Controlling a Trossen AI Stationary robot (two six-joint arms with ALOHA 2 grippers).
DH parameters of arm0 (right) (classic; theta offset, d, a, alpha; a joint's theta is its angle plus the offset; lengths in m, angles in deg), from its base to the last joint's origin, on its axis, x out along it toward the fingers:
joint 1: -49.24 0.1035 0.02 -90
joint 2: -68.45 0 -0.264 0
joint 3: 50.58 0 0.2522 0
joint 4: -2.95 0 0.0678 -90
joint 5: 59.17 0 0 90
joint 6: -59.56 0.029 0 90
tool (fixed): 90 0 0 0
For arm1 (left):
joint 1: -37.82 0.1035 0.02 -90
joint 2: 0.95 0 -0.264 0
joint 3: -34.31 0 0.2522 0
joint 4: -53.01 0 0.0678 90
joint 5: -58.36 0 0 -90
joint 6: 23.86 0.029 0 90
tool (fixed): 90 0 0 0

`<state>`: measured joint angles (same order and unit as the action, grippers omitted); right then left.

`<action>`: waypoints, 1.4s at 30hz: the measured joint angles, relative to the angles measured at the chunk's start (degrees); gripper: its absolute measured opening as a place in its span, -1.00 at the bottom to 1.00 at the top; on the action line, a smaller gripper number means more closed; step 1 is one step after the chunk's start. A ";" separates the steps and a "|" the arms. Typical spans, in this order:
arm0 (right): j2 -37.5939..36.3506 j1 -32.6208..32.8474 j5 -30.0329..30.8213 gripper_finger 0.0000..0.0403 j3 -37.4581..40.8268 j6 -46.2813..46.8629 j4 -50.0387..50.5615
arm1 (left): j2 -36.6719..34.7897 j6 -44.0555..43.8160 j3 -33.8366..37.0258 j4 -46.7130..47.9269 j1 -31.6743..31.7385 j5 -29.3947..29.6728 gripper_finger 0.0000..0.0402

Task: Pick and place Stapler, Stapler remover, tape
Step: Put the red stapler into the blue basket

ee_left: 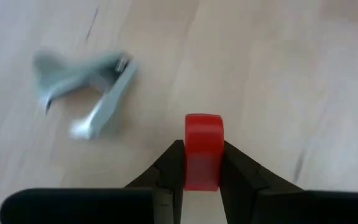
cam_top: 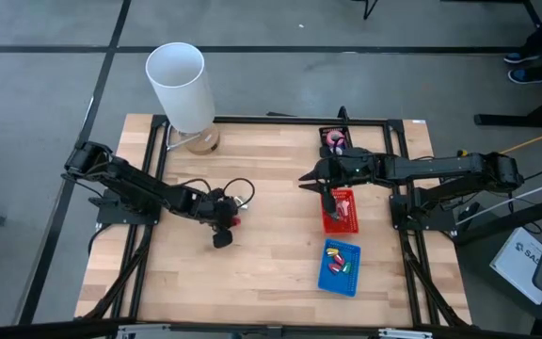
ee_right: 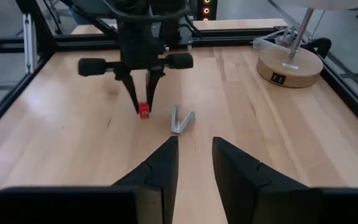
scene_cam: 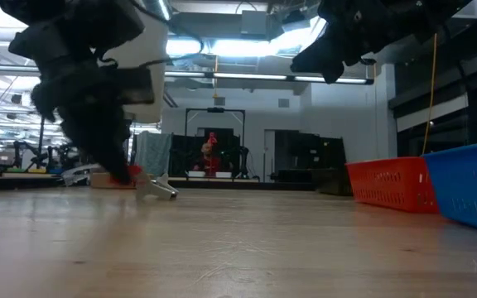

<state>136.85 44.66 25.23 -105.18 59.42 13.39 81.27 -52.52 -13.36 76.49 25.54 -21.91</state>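
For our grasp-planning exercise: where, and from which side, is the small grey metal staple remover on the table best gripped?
Probably from above, closing across both arms of the small grey metal staple remover near their joined end; it lies low in a V, beside the small red block.

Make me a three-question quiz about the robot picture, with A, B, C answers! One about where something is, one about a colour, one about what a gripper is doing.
1. Where is the grey staple remover?
A. in the blue basket
B. on the bare table
C. in the red basket

2. What colour is the small block between the left gripper's fingers?
A. red
B. yellow
C. green

3. The right gripper is:
A. holding tape
B. holding the lamp
C. empty

Answers: 1 B, it lies on the wood beside the left gripper. 2 A, the left wrist view shows red. 3 C, nothing sits between its fingers.
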 joint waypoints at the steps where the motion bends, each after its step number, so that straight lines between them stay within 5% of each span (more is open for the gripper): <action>1: 0.00 -0.01 -0.02 -0.50 0.00 0.54 -0.19 | 0.00 0.80 0.00 -1.93 0.00 0.17 -0.68; 8: 0.89 0.00 -0.02 -0.32 0.00 1.66 -1.07 | -0.04 8.07 0.00 -16.59 0.92 3.81 -0.68; 18: 9.79 0.02 -2.43 0.12 0.00 0.54 -16.63 | -0.11 16.71 -0.07 -38.63 5.33 5.60 -0.68; 31: 21.71 0.02 -6.46 0.09 0.00 0.11 -41.90 | -0.11 21.39 -0.11 -50.31 8.30 5.86 -0.68; 42: 28.40 1.45 -7.05 0.03 -4.77 -0.55 -46.18 | -0.15 24.12 -0.11 -52.40 9.01 5.14 -0.68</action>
<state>165.25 46.11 18.18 -109.96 58.87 -32.79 81.11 -28.40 -13.47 24.09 34.55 -16.77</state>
